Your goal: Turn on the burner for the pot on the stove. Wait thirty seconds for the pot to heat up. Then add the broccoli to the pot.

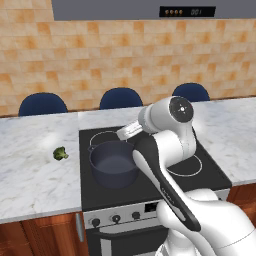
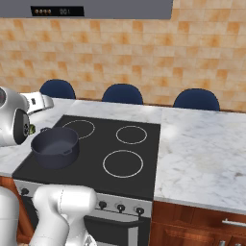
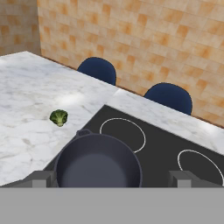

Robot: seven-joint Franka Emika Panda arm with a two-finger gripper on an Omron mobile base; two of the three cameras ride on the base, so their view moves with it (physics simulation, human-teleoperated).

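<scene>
The pot [image 1: 114,163] sits empty on the stove's [image 1: 210,172] front-left ring, the broccoli [image 1: 60,153] waits on the counter [image 1: 30,170] left of it, tool [image 3: 111,178] wide open and empty above the pot, so adding is undone.

Pot [image 3: 97,166] dark matt metal; stove [image 1: 210,172] glossy black glass; counter [image 3: 30,87] polished white marble; broccoli [image 3: 58,117] rough.
</scene>
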